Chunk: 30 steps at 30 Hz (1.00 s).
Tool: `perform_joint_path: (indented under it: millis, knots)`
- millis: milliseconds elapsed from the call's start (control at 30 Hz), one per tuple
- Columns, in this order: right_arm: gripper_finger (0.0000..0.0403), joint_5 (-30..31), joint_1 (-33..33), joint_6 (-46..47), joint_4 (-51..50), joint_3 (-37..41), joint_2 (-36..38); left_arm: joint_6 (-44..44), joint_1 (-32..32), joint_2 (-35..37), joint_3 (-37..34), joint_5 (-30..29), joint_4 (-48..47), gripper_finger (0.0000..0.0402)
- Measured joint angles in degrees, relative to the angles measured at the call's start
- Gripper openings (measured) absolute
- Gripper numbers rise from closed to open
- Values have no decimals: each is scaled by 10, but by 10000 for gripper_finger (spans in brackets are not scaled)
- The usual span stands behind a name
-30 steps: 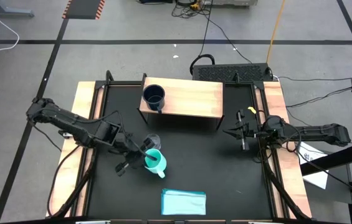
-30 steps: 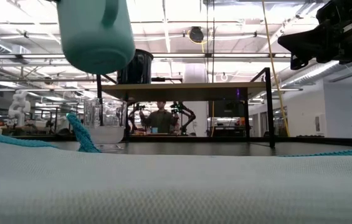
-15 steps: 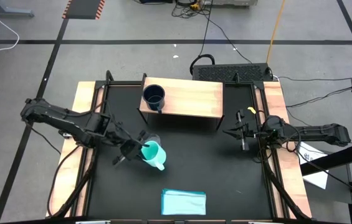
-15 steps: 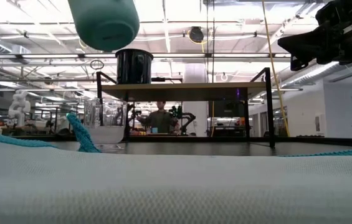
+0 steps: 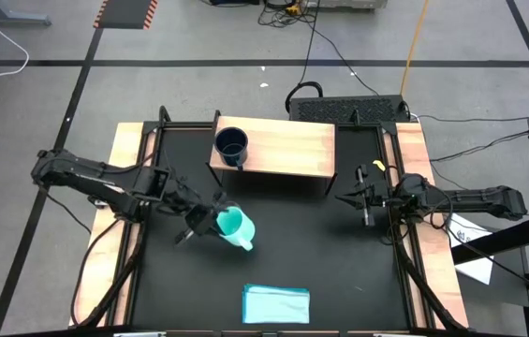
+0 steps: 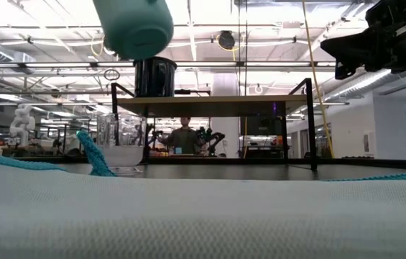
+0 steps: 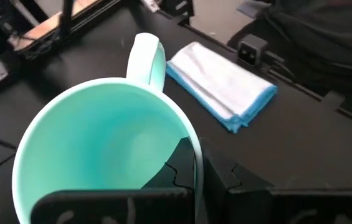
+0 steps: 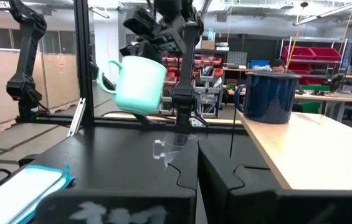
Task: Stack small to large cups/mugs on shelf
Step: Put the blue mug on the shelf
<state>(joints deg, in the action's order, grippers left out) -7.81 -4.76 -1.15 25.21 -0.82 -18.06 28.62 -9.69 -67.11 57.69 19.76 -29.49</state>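
My left gripper is shut on the turquoise mug, which hangs high over the middle of the table, in front of the shelf. The dark navy mug stands on its base at the shelf's left end. The small clear glass cup stands on the table below the turquoise mug. My right gripper waits shut at the table's right side. My left gripper holds the turquoise mug by its rim, about a quarter turn round from the handle. One finger is inside the mug and the other outside. The fingers slant down from the table's left. The mug hangs clear of the table, tilted.
A folded light blue cloth lies near the table's front edge. The shelf's top to the right of the navy mug is bare wood. A person stands in the room beyond the table.
My left gripper has risen and gone toward the shelf with the turquoise mug, which hangs higher above the table than before and stays tilted in the hold.
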Motion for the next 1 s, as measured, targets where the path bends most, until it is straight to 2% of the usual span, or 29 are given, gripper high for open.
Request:
perform_joint_path:
  millis: [167, 300, 567, 800, 1000]
  knots:
    - [0, 0, 0, -1, 2, 0, 0, 3, 44, 0, 0, 25, 24, 5]
    - [0, 0, 0, 0, 2, 0, 0, 28, 75, 0, 3, 72, 33, 5]
    - [0, 0, 0, -4, 1, 0, 0, 46, 103, -3, 62, 108, 31, 5]
    - [0, 0, 0, -5, 0, 0, 0, 81, 108, -74, 173, 115, -31, 5]
    - [0, 0, 0, 1, -2, 0, 0, 93, 109, -136, 221, 113, -83, 5]
